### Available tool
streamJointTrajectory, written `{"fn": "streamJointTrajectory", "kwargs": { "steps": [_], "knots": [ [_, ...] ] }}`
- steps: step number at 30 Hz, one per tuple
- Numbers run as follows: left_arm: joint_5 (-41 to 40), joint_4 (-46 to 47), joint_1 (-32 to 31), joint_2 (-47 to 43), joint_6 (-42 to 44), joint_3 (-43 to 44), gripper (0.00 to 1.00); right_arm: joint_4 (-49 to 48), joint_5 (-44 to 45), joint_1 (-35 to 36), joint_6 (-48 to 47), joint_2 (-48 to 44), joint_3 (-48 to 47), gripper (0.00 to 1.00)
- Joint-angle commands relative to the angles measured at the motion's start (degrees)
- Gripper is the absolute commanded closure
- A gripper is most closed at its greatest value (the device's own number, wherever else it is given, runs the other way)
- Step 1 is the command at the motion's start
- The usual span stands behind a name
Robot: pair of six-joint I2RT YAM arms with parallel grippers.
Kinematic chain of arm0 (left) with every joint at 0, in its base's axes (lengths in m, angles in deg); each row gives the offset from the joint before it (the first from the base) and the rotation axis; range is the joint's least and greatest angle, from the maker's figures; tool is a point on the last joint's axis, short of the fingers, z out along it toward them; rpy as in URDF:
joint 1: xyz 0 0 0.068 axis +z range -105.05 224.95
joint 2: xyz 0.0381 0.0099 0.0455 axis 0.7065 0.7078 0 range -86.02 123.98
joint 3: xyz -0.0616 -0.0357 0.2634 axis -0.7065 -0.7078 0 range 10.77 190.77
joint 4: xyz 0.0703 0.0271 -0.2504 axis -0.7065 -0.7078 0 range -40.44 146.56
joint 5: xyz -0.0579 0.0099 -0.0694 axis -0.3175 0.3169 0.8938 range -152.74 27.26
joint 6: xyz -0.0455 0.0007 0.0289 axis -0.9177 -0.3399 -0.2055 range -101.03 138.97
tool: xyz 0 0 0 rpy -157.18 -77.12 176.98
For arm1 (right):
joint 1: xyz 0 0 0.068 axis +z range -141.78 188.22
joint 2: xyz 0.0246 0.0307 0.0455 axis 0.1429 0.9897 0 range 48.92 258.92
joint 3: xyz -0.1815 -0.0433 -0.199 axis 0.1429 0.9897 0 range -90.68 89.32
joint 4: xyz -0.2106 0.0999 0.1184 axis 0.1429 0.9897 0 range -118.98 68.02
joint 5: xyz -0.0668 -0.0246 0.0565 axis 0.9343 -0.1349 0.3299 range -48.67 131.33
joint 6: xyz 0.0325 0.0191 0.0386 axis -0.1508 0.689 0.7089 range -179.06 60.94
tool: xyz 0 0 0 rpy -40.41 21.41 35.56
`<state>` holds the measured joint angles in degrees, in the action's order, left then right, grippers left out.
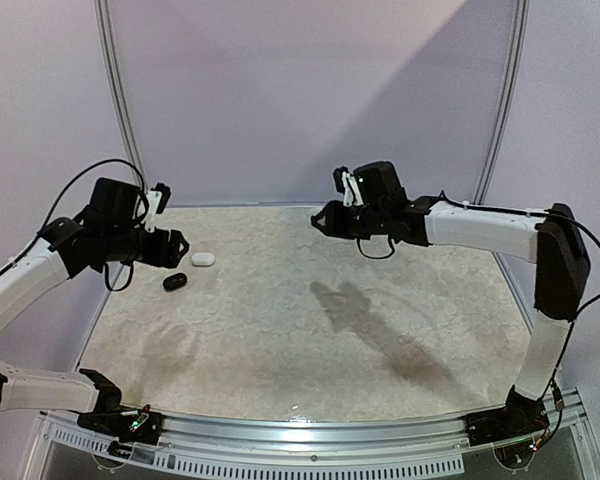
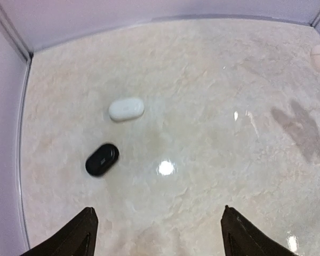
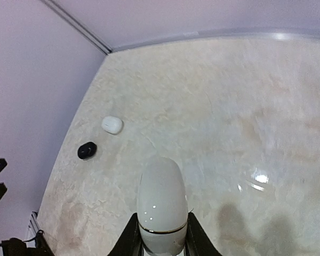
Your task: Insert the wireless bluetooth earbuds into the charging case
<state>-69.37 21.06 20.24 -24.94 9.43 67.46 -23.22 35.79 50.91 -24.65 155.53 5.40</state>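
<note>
- The right gripper point(image 3: 161, 233) squeezes a smooth white egg-shaped plastic case point(image 3: 161, 202), high over the pale marbled table point(image 3: 245, 106).
- The left gripper point(image 2: 157, 234) is spread wide and holds nothing, near a small white pill-shaped case point(image 2: 126, 108) and a small black pill-shaped case point(image 2: 102, 159).
- No loose earbuds show anywhere.
- The shiny case might slip and drop, as only its end is pinched.

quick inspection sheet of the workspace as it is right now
surface: beige marbled tabletop, arm shadows and glare, no spills seen
job's things: white case and black case lying apart, far left; second white case held off the table; earbuds: nothing seen
clutter: nothing seen
grippers: left gripper jaws wide open, empty, above the table; right gripper jaws shut on the second white case
cables: black cable loops at both wrists
surroundings: pale walls, metal frame posts
</note>
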Motion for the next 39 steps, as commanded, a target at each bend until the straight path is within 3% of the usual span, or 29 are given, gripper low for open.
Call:
{"fn": "streamJointTrajectory", "kwargs": {
  "steps": [1,11,16,20,23,27,34,39],
  "knots": [
    [-1.69,-3.74,1.36,-5.09,-5.8,-4.96,0.16,0.78,-6.54,-5.47,14.97,3.69,6.44,1.0],
    [0.01,-2.62,2.72,-7.68,-7.6,-9.77,0.14,3.97,-8.87,-17.46,16.6,5.25,16.11,1.0],
    [0.23,-2.05,2.82,-7.17,-7.08,-9.38,0.14,5.55,-13.72,-21.35,14.14,8.48,16.99,0.93],
    [0.31,-2.11,2.97,-6.81,-6.97,-8.97,0.14,8.44,-12.18,-22.62,12.5,8.89,16.74,0.67],
    [0.23,-2.07,3.16,-6.67,-6.98,-8.88,0.14,12.58,-9.08,-22.95,10.88,8.01,15.25,0.31],
    [0.15,-1.66,3.32,-6.93,-6.63,-8.87,0.14,21.25,-2.68,-23.15,6.89,5.73,11.04,0.04],
    [-1.51,-0.52,4.02,-8.85,-5.95,-10.47,0.14,35.14,15.44,-23.33,-0.75,-4.12,3.73,0.01],
    [-5.77,2.04,5.12,-10.53,-5.17,-13.82,0.14,29.12,25.71,-23.34,-5.53,-17.7,11.84,0.01]
  ]
}}
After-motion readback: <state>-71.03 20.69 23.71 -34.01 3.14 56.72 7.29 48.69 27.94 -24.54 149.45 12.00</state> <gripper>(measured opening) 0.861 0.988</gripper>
